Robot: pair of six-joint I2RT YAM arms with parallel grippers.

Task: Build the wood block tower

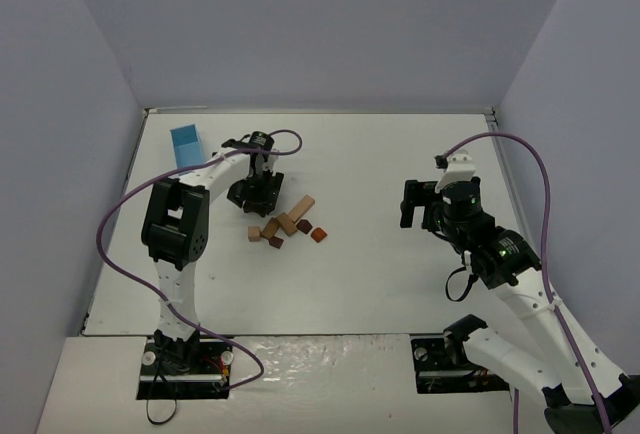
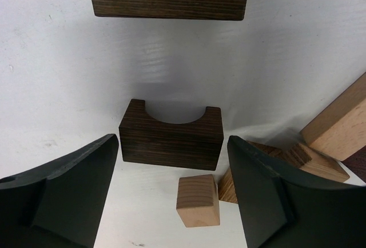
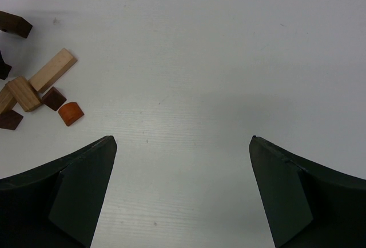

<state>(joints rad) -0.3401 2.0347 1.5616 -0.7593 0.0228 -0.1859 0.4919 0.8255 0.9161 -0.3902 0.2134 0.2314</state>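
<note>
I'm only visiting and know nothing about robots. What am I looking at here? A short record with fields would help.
Job: stack the wood blocks into a tower
Progress: blocks lie in a loose cluster on the white table; no stack yet
Left tool: open, lined up with a dark notched block, not gripping it
Right tool: wide open, empty, over bare table
Other pieces: tan cube, tan bar, orange piece
Also there: blue box
</note>
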